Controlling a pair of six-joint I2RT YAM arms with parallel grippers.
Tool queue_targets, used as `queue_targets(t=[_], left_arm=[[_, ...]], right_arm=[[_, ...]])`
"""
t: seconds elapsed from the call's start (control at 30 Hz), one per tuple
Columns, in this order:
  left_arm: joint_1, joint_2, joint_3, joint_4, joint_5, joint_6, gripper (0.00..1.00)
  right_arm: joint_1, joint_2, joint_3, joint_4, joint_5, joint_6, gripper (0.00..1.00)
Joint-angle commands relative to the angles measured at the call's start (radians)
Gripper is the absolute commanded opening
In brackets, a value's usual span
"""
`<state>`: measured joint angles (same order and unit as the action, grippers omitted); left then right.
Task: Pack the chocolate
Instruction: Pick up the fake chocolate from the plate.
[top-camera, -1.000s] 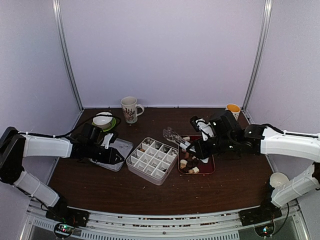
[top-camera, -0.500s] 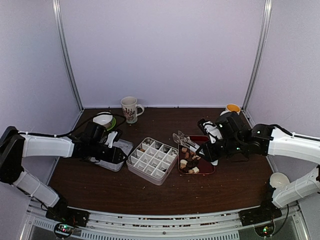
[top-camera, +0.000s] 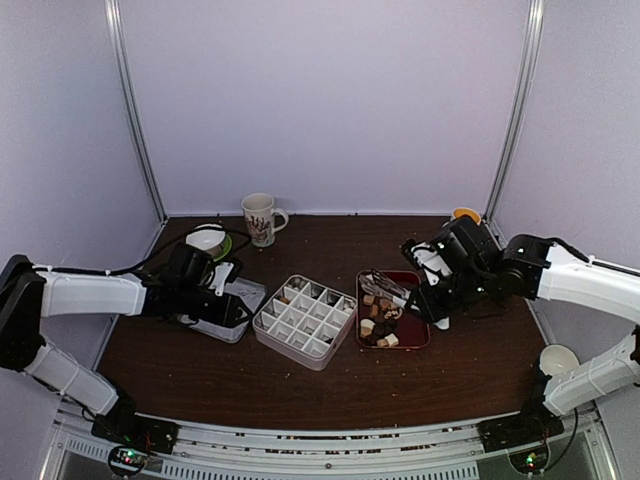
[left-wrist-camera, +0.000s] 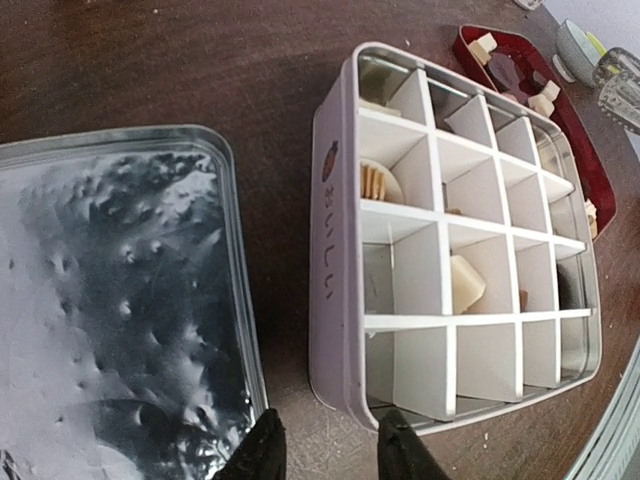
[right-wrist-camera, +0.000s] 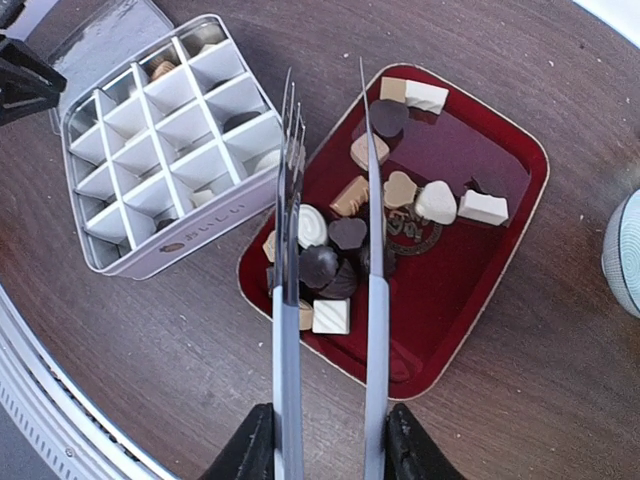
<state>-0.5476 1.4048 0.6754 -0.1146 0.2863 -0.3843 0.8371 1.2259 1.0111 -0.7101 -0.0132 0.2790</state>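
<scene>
Several chocolates (right-wrist-camera: 348, 232), dark, tan and white, lie in the dark red tray (right-wrist-camera: 500, 270). My right gripper (right-wrist-camera: 328, 445) is shut on the metal tongs (right-wrist-camera: 375, 290). The tong tips are apart, hold nothing, and hang over the tray's pieces (top-camera: 378, 320). The white divided box (top-camera: 305, 318) stands left of the tray (top-camera: 415, 338). A few of its cells hold pieces (left-wrist-camera: 465, 283). My left gripper (left-wrist-camera: 330, 452) is open and empty, low over the gap between the box's near corner (left-wrist-camera: 335, 260) and the metal lid (left-wrist-camera: 110, 300).
A patterned mug (top-camera: 260, 218) and a white bowl on a green plate (top-camera: 206, 240) stand at the back left. An orange-filled cup (top-camera: 465, 216) is at the back right. A white cup (top-camera: 556, 358) sits near the right edge.
My right arm has carried the tongs rightward, from over the box's right edge to over the red tray, and lowered them. The left arm has barely moved.
</scene>
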Motion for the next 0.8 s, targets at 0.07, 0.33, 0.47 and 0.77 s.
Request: queue_targets(t=[0.07, 0.33, 0.47, 0.77], left_arm=[[-0.02, -0.076, 0.004, 0.018, -0.074, 0.035, 0.35], [-0.033, -0.09, -0.017, 0.053, -0.082, 0.026, 0.37], [-0.032, -0.085, -0.023, 0.064, -0.082, 0.028, 0.37], [-0.033, -0.084, -0.028, 0.087, -0.078, 0.033, 0.38]], right_arm=[[-0.047, 0.009, 0.044, -0.135, 0.074, 0.0, 0.36], [-0.136, 0.024, 0.057, -0.201, 0.011, -0.001, 0.37], [-0.158, 0.045, 0.058, -0.207, -0.017, 0.004, 0.37], [-0.173, 0.055, 0.048, -0.207, 0.007, 0.032, 0.39]])
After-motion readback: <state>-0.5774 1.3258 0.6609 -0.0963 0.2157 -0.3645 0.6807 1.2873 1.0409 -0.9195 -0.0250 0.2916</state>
